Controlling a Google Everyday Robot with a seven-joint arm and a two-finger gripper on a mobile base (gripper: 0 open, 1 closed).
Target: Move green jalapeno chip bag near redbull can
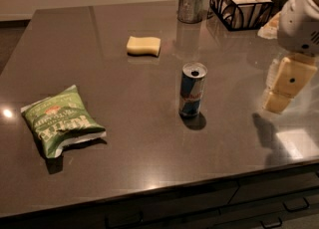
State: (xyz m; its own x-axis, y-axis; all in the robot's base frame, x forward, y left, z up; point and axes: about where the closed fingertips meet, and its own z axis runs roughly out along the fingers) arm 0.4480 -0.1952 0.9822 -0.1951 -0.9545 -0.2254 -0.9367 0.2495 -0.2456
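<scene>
Tool over right side of bench, open or closed we cannot tell; green jalapeno chip bag front left, well apart from upright redbull can mid-bench.

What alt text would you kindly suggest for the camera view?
A green jalapeno chip bag lies at the left of a dark table, well apart from the upright redbull can at centre. The robot's end effector hangs over the table's right side, away from both; a yellow sponge lies farther back.

Tbl: bag, can; end effector R
</scene>
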